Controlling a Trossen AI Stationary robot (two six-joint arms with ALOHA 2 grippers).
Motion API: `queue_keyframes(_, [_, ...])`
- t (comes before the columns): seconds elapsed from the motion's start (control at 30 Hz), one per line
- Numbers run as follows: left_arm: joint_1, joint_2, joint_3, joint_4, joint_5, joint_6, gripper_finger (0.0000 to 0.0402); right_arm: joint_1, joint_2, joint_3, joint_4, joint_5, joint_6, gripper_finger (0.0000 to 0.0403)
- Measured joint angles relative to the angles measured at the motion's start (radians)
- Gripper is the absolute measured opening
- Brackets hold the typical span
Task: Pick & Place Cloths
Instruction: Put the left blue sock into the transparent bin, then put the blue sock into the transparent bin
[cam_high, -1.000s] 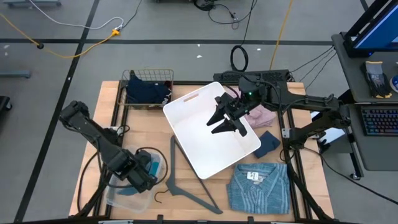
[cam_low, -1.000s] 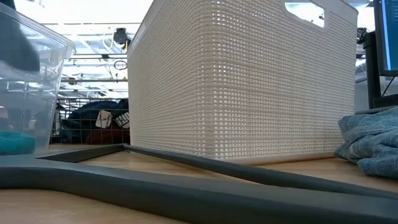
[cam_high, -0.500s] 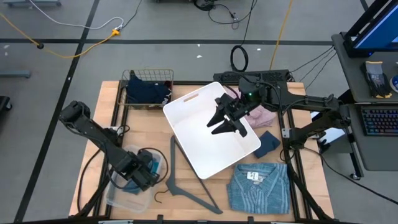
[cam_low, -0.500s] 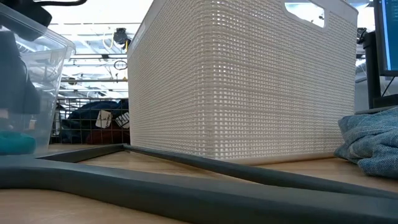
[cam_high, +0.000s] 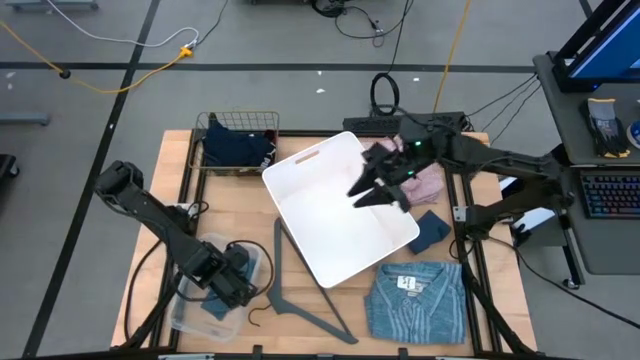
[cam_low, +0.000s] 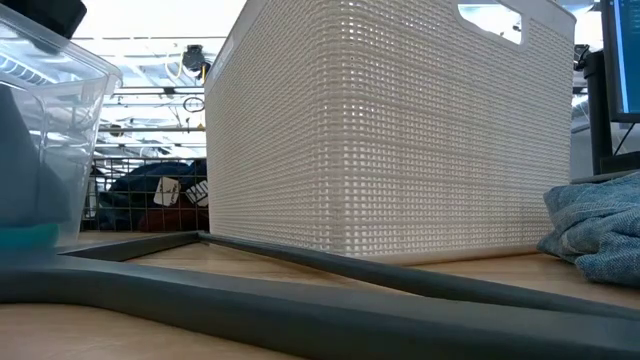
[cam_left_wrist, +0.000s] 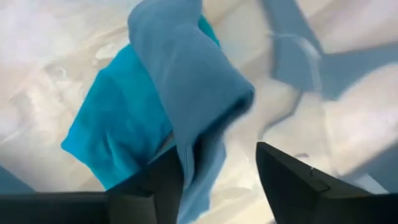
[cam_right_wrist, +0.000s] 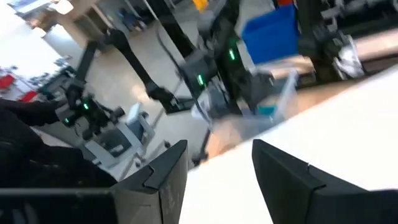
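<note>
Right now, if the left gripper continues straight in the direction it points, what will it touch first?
Most likely the cloths in the clear plastic bin: the left gripper, open, points at a blue cloth over a teal cloth. Depth is unclear.

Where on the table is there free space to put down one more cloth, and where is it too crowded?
Bare wood lies between the wire basket, the white bin and the clear box. The white bin's floor is bare too, though the right gripper hangs over its edge. The right side is crowded: pink cloth, navy cloth, striped shirt. The hanger takes the front middle.
</note>
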Motion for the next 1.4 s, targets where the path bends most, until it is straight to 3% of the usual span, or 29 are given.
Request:
queue_keyframes(0.2, [0.0, -0.119, 0.0, 0.001, -0.073, -0.049, 0.0222, -0.038, -0.15, 0.0, -0.17, 0.052, -0.054, 0.0161])
queue_keyframes(0.47, [-0.007, -0.284, 0.0, 0.0, -0.255, -0.086, 0.0194, -0.037, -0.335, 0.0, -0.551, 0.288, -0.096, 0.0144])
queue_keyframes(0.67, [-0.006, -0.348, 0.001, 0.001, -0.367, -0.082, 0.0168, -0.037, -0.397, 0.0, -0.825, 0.466, -0.036, 0.0132])
queue_keyframes(0.83, [-0.005, -0.349, 0.001, 0.005, -0.33, -0.112, 0.0162, -0.037, -0.401, 0.0, -0.908, 0.477, -0.026, 0.013])
queue_keyframes(0.93, [-0.01, -0.35, 0.001, 0.009, -0.379, -0.102, 0.0163, -0.037, -0.392, -0.004, -0.969, 0.481, -0.019, 0.0129])
queue_keyframes(1.1, [-0.018, -0.353, 0.001, 0.026, -0.544, -0.012, 0.016, -0.037, -0.391, -0.092, -1.073, 0.531, 0.057, 0.013])
queue_keyframes(1.4, [-0.018, -0.353, 0.001, 0.175, -0.891, 0.311, 0.014, -0.037, -0.391, -0.344, -1.083, 0.526, 0.188, 0.013])
